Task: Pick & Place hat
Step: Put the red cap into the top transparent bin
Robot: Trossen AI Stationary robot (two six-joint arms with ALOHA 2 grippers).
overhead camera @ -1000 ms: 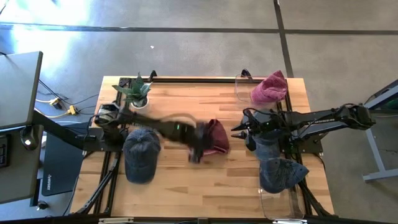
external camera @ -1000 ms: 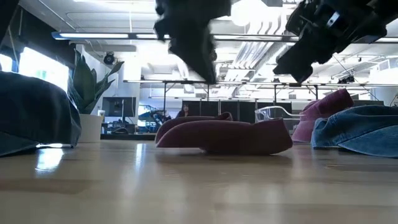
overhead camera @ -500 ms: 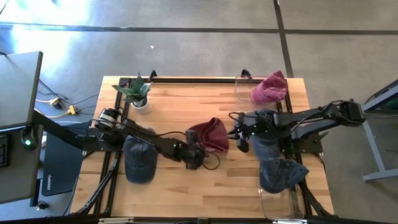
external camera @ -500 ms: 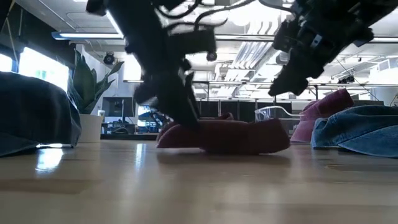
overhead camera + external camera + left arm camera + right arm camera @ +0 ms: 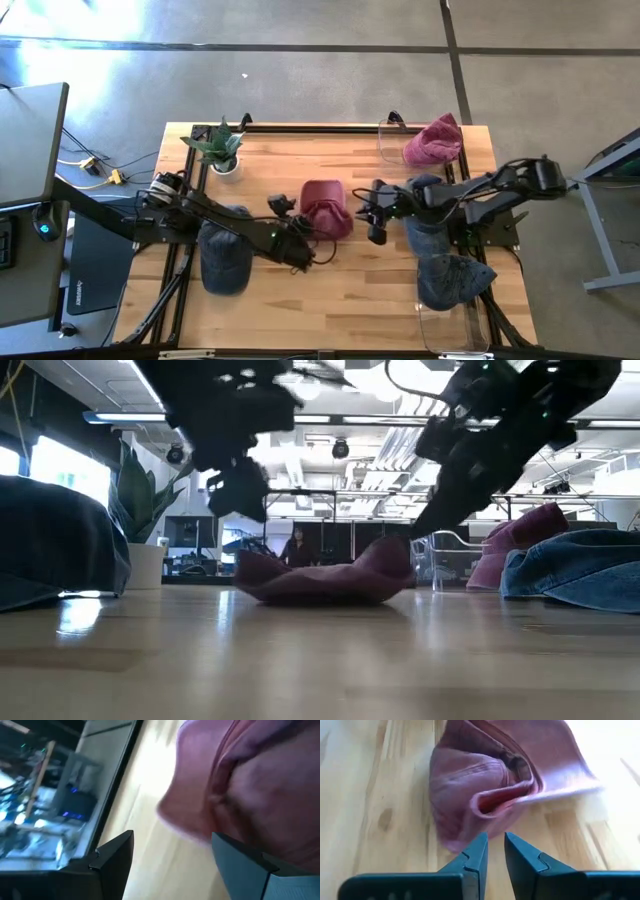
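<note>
The maroon hat (image 5: 326,208) lies crumpled at the table's middle, its underside on the wood and its right end (image 5: 395,552) raised. My left gripper (image 5: 283,208) stands partly open beside the hat's left side and above it (image 5: 240,490), the hat (image 5: 250,785) just past its fingers. My right gripper (image 5: 375,218) slants down at the hat's right side; its fingers (image 5: 495,851) keep a narrow gap with nothing in it, tips at the hat's near edge (image 5: 465,842). My right gripper's fingertips (image 5: 481,842) stand right at the hat's edge; I cannot tell whether they touch it. My left gripper touches nothing that I can see.
A blue denim cap (image 5: 225,252) lies at the left under my left arm. More denim caps (image 5: 445,262) lie at the right. A pink hat (image 5: 432,142) and a clear bin (image 5: 392,138) sit far right, a potted plant (image 5: 220,150) far left.
My left gripper has swung off the hat toward the table's left and rolled over. My right gripper has come down and leftward to the hat. The hat has shifted a little leftward and bunched up, its right end now raised.
</note>
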